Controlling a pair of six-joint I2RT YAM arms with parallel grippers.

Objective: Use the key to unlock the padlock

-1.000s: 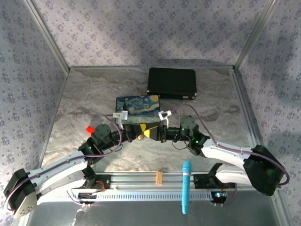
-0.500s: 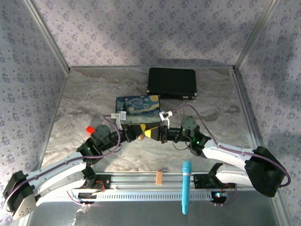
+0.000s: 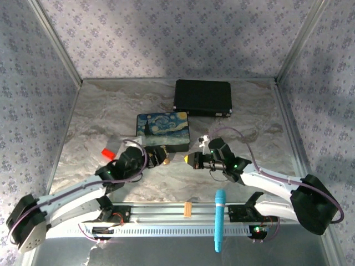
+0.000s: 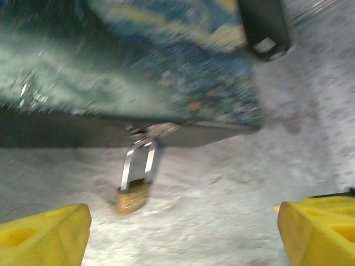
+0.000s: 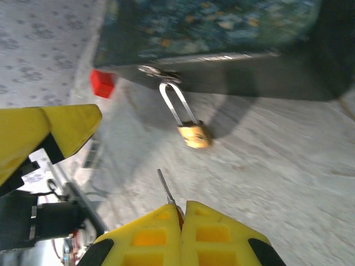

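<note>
Still locked, the small brass padlock (image 4: 133, 197) is hanging off the front of the blue painted box (image 4: 138, 66); the right gripper (image 5: 178, 213) is pinching the thin silver key (image 5: 165, 187) before that box, the left gripper (image 4: 180, 230) gaping wide

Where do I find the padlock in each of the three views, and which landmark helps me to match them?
Top external: the padlock is a tiny gold speck just in front of the near edge of the painted box.
Left wrist: the padlock is at lower centre-left, its shackle hooked at the box's front edge.
Right wrist: the padlock is near the centre, below the box's front edge.
Shared landmark: the painted box, along the top of both wrist views.
</note>
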